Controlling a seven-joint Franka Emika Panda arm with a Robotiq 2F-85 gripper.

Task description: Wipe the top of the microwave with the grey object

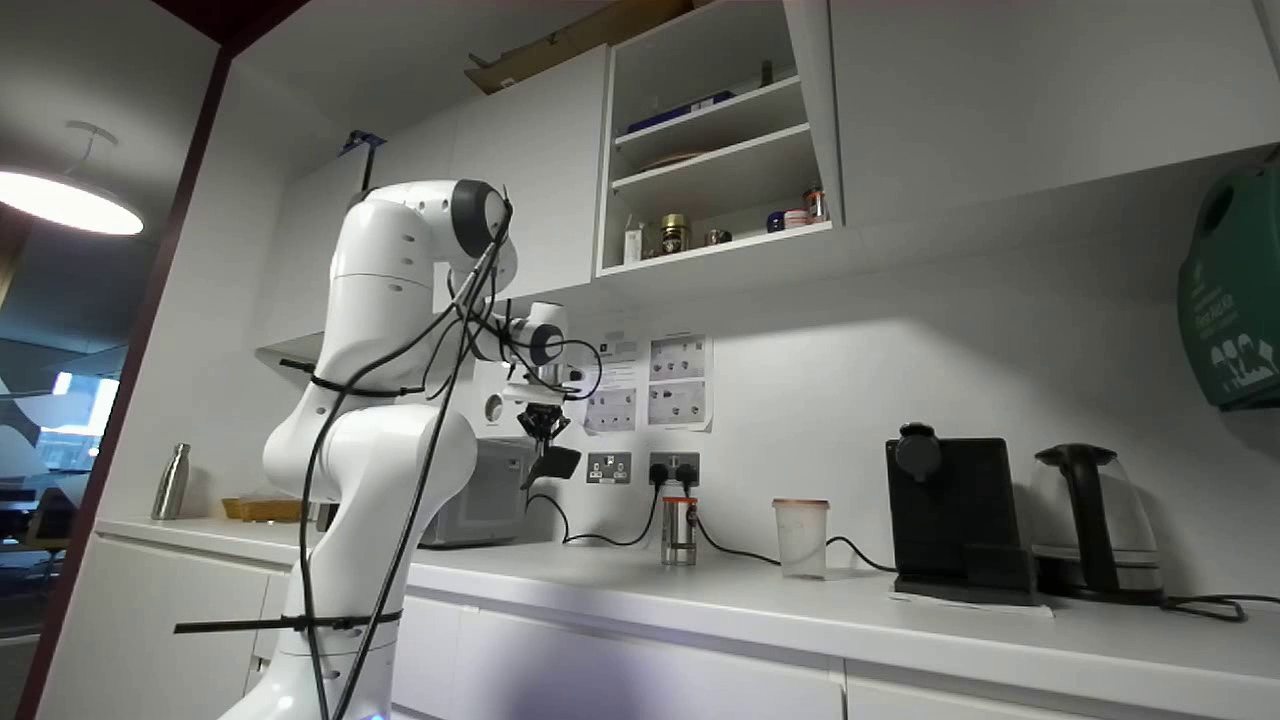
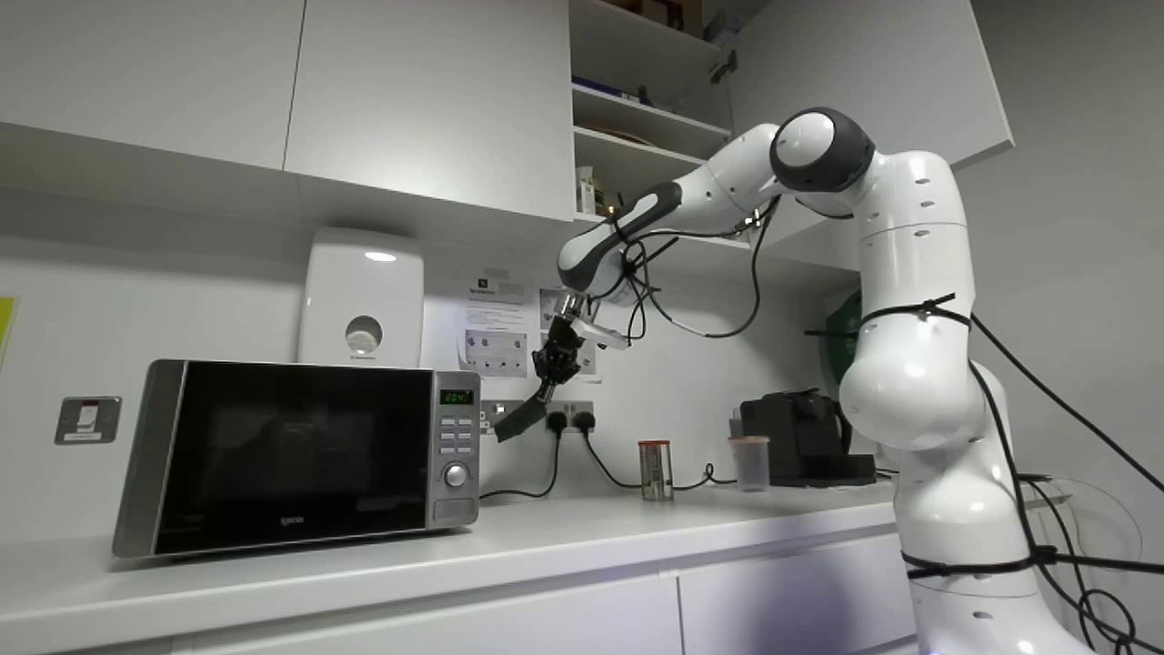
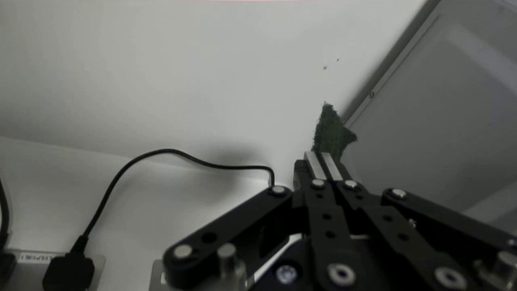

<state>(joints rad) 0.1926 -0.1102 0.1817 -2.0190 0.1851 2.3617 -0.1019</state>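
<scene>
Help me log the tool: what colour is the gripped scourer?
Dark green; the scourer shows its colour best in the wrist view.

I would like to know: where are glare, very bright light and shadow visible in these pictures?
In an exterior view, the pendant lamp is washed out to white; in an exterior view, a small glare spot shows on the white wall dispenser; in the wrist view, the light is dim, a soft shadow falls near the black cable and pale streaks show on the microwave.

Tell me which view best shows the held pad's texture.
The wrist view: close up, the pad looks green and fibrous, gripped by the end effector. Both exterior views show more of its outline, but dark, texture unclear.
</scene>
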